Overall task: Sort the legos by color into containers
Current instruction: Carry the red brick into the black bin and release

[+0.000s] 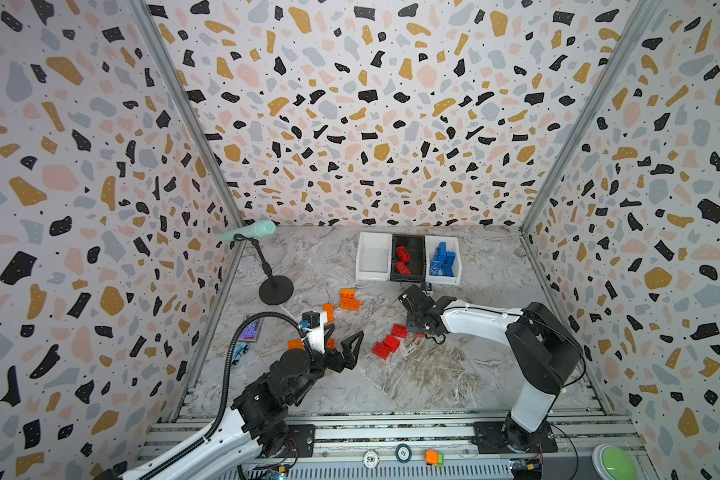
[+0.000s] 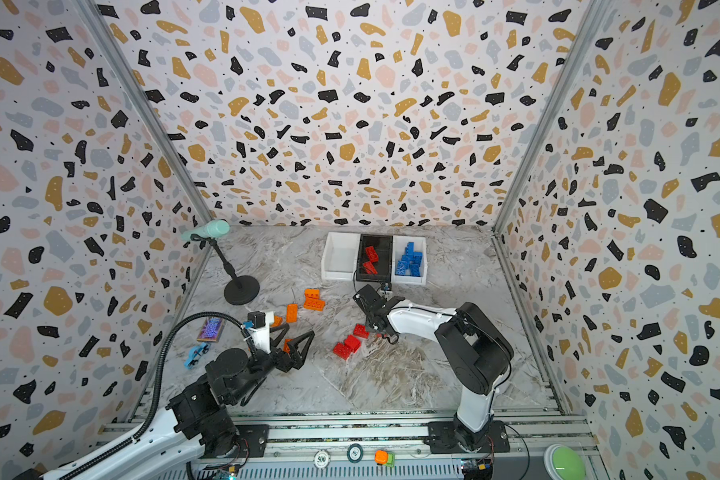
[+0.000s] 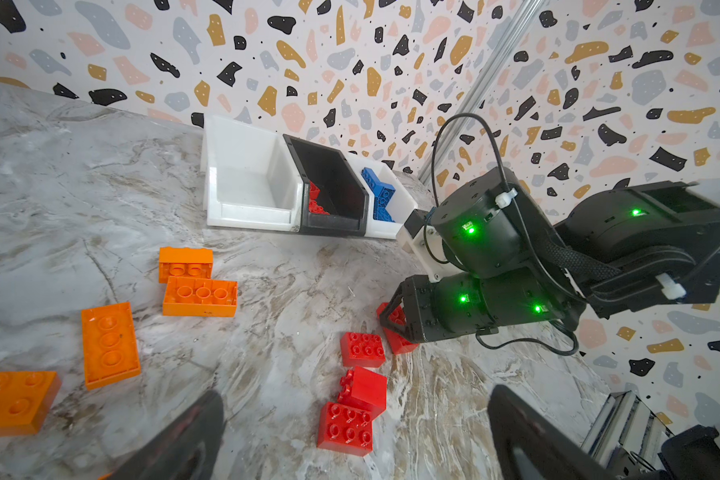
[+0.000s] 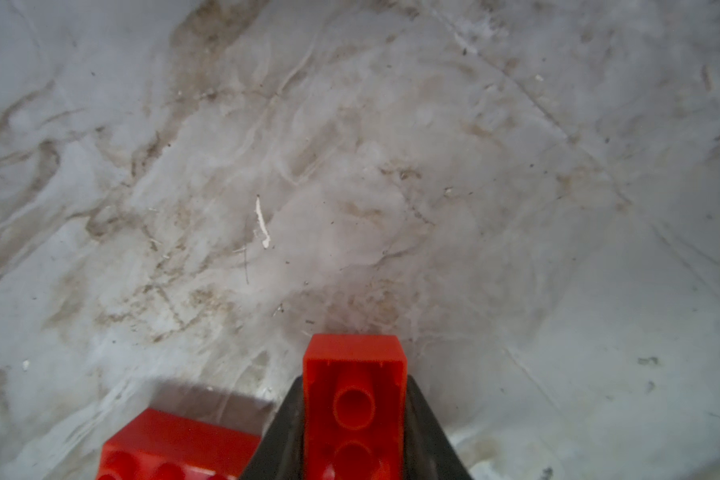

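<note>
The table (image 1: 433, 382) is overlooked from high above in both top views and viewed closely in both wrist views.

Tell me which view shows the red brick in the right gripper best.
The right wrist view: the red brick sits large between the fingers. The left wrist view shows parts behind the right gripper; in both top views it is nearly hidden.

Left gripper (image 3: 355, 392) seemingly wide — right gripper (image 4: 354, 380) pinches lego (image 4: 353, 361).

Three containers (image 1: 373, 261), six orange legos (image 1: 349, 304), and four red legos (image 1: 399, 330) outside the containers.
</note>
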Tool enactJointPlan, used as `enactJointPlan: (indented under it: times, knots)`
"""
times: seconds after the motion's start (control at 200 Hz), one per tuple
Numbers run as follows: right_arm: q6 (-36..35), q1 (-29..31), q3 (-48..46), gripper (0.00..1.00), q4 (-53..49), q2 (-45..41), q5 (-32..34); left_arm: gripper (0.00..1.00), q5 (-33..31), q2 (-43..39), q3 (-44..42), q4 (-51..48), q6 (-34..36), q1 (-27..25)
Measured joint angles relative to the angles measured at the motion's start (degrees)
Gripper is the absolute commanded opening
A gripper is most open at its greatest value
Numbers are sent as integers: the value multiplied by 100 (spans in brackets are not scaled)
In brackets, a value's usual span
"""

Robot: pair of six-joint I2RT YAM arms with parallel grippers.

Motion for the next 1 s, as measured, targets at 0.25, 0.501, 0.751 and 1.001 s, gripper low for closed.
enactJointPlan:
  times: [0.25, 0.501, 0.751, 1.001]
  knots:
    - [-828, -509, 1390, 29, -17, -46, -109, 100, -46, 778, 55, 234, 44, 0]
    - [-1709, -1394, 3639, 31, 192, 1421, -435, 100, -50, 2358, 693, 708, 122, 0]
    - [-2284, -1915, 5283, 61, -13, 3034, -1001, 100, -90, 3554, 1471, 1067, 332, 0]
    - [-2667, -1832, 5191, 64, -52, 2769, -1375, 100, -85, 3738, 1762, 1069, 385, 0]
